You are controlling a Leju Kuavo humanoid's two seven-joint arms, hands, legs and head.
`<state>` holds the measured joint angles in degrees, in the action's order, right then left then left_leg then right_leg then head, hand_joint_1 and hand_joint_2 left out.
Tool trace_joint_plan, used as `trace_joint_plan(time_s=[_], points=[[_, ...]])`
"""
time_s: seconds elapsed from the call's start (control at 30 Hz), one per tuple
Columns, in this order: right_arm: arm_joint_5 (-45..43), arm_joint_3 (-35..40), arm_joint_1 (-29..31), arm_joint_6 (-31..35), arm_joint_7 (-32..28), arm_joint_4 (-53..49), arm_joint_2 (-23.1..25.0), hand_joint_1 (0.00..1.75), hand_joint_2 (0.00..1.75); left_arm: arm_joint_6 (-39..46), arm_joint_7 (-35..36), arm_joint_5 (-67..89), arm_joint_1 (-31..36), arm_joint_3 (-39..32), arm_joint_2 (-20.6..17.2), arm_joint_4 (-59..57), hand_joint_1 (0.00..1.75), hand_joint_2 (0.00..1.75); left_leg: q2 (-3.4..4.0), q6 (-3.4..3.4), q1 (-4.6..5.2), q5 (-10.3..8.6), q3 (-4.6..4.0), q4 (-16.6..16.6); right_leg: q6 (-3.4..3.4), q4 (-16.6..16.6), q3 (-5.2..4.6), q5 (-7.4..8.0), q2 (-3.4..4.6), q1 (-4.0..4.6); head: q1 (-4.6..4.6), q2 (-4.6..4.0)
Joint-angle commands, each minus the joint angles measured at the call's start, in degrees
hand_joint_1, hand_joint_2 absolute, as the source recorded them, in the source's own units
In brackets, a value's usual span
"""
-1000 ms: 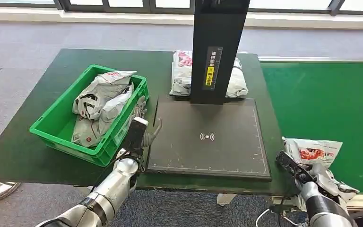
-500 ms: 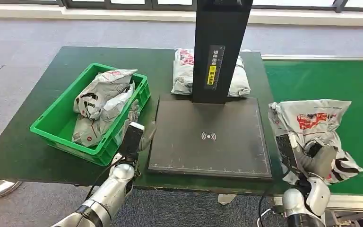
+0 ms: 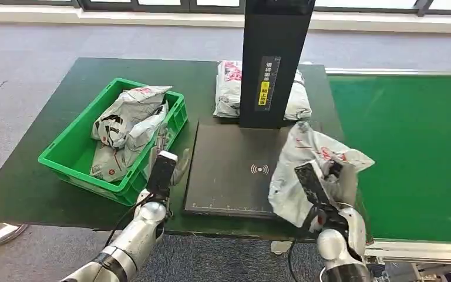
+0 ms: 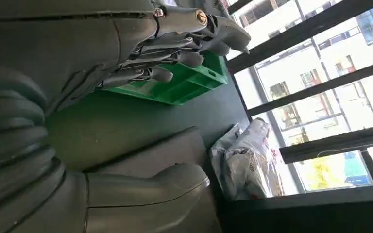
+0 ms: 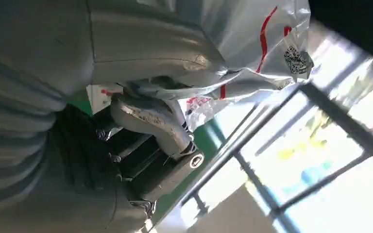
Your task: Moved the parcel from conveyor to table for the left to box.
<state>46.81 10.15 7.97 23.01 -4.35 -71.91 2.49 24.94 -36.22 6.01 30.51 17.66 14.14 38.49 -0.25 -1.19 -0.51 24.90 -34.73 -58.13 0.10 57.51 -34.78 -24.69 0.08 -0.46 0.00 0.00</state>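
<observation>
Dangling from the right robot hand point(image 3: 336, 187), parcel point(image 3: 305, 170) above scanner pad point(image 3: 229, 170).

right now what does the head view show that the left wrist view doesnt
Head view alone: the right hand holding a parcel above the black pad's right side, the green conveyor, the black post, and parcels inside the green bin. Left wrist view alone: windows with buildings outside. Both: the left hand, holding nothing, beside the bin, the table, and the parcel behind the post.
</observation>
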Motion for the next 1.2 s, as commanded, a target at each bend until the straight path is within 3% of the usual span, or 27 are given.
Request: trace_joint_plan(time_s=[0.03, 0.13, 0.23, 0.37, 0.4, 0.47, 0.5, 0.57, 0.8, 1.2], points=[[-2.79, 13.96, 11.18, -4.19, 0.08, 20.11, 3.29, 1.75, 1.75, 1.29, -0.03, 0.59, 5.75, 1.68, 1.08, -6.78, 0.0, 1.75, 0.24, 0.02, -0.01, 0.02, 0.16, 0.1, -0.02, -0.11, 0.09, 0.06, 0.21, 0.02, 0.0, 0.0], [-3.77, 14.1, 12.42, -4.01, -1.01, 22.66, 3.51, 1.75, 1.75, 1.34, 0.01, 0.48, 6.08, 1.83, 1.2, -7.18, 0.0, 1.75, 0.24, 0.04, -0.01, 0.02, 0.17, 0.09, 0.0, -0.11, 0.1, 0.06, 0.21, 0.02, 0.0, 0.0], [-7.11, 15.31, 14.98, -8.19, -4.57, 27.42, 3.9, 1.75, 1.75, 1.58, -0.34, -0.02, 6.65, 2.03, 1.42, -8.11, 0.0, 1.75, 0.14, 0.05, 0.0, 0.01, 0.16, 0.1, -0.01, -0.12, 0.13, 0.04, 0.1, 0.01, 0.0, 0.0], [-8.62, 14.86, 16.63, -6.9, -6.19, 30.58, 4.46, 1.75, 1.75, 2.26, -0.52, -0.04, 7.0, 2.26, 1.8, -8.41, 0.0, 1.75, 0.17, 0.05, 0.03, 0.0, 0.23, 0.17, -0.01, -0.18, 0.19, 0.06, 0.14, -0.02, 0.0, 0.0], [-8.25, 14.4, 17.0, -3.92, -5.9, 31.04, 4.55, 0.0, 1.75, 3.01, -0.44, 0.26, 7.29, 2.44, 1.93, -8.58, 0.0, 1.75, 0.06, 0.02, 0.0, 0.01, 0.1, 0.03, -0.01, -0.06, 0.08, 0.02, 0.06, 0.01, 0.0, 0.0], [-9.33, 13.07, 17.67, -0.78, -6.51, 31.64, 4.76, 0.0, 1.75, 3.89, 0.05, 0.55, 7.66, 2.83, 1.94, -8.82, 0.0, 1.75, 0.04, 0.04, 0.04, -0.02, 0.16, 0.11, -0.01, -0.11, 0.14, 0.03, 0.02, -0.02, 0.0, 0.0], [-9.64, 12.16, 17.47, 1.56, -7.3, 30.63, 4.68, 0.0, 0.0, 4.12, 0.26, 0.62, 7.9, 2.85, 1.91, -8.97, 0.0, 1.75, 0.02, 0.04, 0.02, 0.0, 0.08, 0.04, 0.0, -0.07, 0.07, 0.02, 0.02, -0.01, 0.0, 0.0], [-11.06, 9.19, 16.5, 6.35, -8.51, 28.09, 4.88, 0.0, 0.0, 4.15, 0.64, 0.7, 8.32, 2.99, 1.86, -9.56, 0.0, 1.75, -0.01, 0.04, 0.03, -0.01, 0.03, 0.01, 0.0, -0.03, 0.03, 0.01, -0.01, -0.02, 0.0, 0.0], [-22.63, 3.61, 14.91, 5.68, -18.85, 22.37, 5.98, 0.0, 0.0, 3.39, -0.09, 0.55, 9.36, 3.81, 2.53, -11.62, 0.0, 1.75, -0.07, 0.03, 0.03, -0.01, 0.02, 0.0, 0.0, -0.01, 0.0, -0.01, -0.06, -0.02, 0.0, 0.0], [-31.04, 0.05, 16.33, 3.61, -22.79, 21.25, 7.1, 0.0, 0.0, 0.56, 0.72, 0.46, 12.07, 5.97, 4.33, -14.07, 0.0, 1.75, -0.03, 0.05, 0.06, -0.02, 0.06, 0.03, 0.0, -0.03, 0.02, 0.0, -0.04, -0.04, 0.0, 0.0]])
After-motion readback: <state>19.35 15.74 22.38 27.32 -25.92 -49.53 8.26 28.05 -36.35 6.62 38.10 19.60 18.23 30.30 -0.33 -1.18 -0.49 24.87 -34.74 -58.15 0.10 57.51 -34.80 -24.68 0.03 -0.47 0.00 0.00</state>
